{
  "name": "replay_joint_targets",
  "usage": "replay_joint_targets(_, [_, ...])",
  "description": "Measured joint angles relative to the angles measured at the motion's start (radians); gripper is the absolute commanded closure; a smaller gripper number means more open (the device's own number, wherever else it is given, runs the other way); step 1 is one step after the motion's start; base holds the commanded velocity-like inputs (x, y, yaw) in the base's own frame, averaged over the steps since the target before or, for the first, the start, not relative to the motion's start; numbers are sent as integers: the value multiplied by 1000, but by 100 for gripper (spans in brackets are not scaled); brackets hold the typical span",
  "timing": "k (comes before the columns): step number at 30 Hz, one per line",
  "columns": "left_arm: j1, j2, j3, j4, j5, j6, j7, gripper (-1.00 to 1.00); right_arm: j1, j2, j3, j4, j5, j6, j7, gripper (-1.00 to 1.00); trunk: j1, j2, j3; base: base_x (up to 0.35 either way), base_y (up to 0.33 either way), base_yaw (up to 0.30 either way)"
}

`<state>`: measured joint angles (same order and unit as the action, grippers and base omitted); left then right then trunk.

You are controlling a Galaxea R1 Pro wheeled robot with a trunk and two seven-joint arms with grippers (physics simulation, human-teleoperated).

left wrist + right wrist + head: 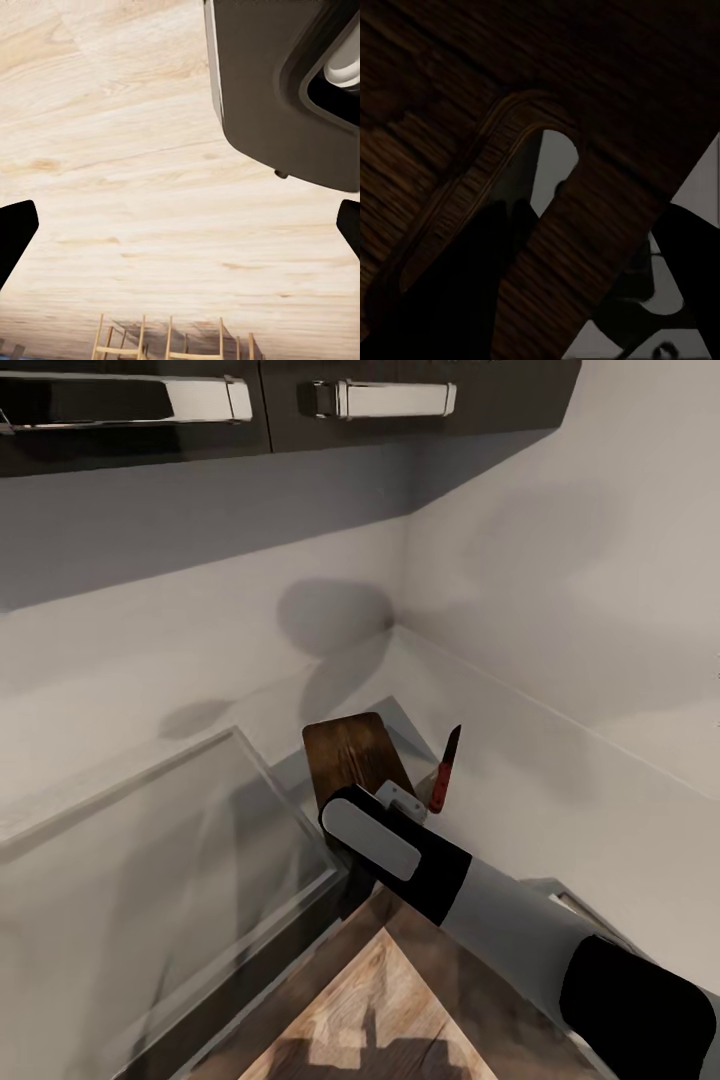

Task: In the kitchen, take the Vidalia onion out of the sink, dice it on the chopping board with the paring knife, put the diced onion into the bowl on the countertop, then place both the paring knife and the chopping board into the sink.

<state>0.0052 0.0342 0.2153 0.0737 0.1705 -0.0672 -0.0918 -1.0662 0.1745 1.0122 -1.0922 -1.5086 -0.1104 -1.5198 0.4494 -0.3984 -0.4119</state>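
My right jaws (398, 800) sit over the chopping board's (352, 752) near end on the bench (560, 770), grip unclear; I should pinch its handle slot (551, 169) squarely, avoiding the paring knife (443, 770) just right.

A: What sort of place is this?

B: A home kitchen, drawn by a simulator. A grey tabletop (560, 760) runs into a corner between pale walls (560, 540).

A: What shows it?

B: Dark cabinets (280, 400) with long chrome handles (385, 400) hang overhead. A steel sink (150, 860) is set into the tabletop. Beside it lie a wooden board (352, 750) and a red-handled knife (444, 768). The left wrist view shows a pale wood floor (127, 187) and wooden chairs (172, 341).
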Motion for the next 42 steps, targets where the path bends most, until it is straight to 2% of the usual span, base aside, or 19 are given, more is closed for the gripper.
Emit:
replay_joint_targets(6, [0, 1, 0, 0, 0, 0, 0, -100, 0, 0, 3, -22, 10, 1, -3, 100, 0, 0, 10, 0, 0, 0])
replay_joint_targets(8, [0, 1, 0, 0, 0, 0, 0, -100, 0, 0, 3, -25, 34, 1, -8, 100, 0, 0, 13, 0, 0, 0])
replay_joint_targets(12, [0, 0, 1, -1, 0, -2, 1, -100, 0, 0, 5, -46, 115, 2, -29, 100, 0, 0, 19, 0, 0, 0])
replay_joint_targets(13, [0, 0, 1, -1, 0, -4, 1, -100, 0, 0, 5, -49, 123, 2, -34, 100, 0, 0, 21, 0, 0, 0])
replay_joint_targets(16, [0, 0, 1, 0, 2, -66, 3, -100, 0, 0, 8, -71, 150, 4, -49, 100, 0, 0, 25, 0, 0, 0])
replay_joint_targets(20, [0, -3, 0, 0, 3, -94, 4, -100, 0, 0, 9, -76, 156, 8, -49, 100, 0, 0, 30, 0, 0, 0])
replay_joint_targets(27, [0, -5, 0, 0, 3, -106, 8, -100, 0, 0, 7, -78, 159, 88, -48, 100, 0, 0, 32, 0, 0, 0])
replay_joint_targets(37, [0, -6, 0, 0, 3, -105, 9, -100, 0, 0, 8, -77, 159, 99, -48, 100, 0, 0, 32, 0, 0, 0])
replay_joint_targets(42, [0, -17, 0, 0, 3, -104, 9, -100, 0, 0, 7, -77, 160, 117, -47, 100, 0, 0, 32, 0, 0, 0])
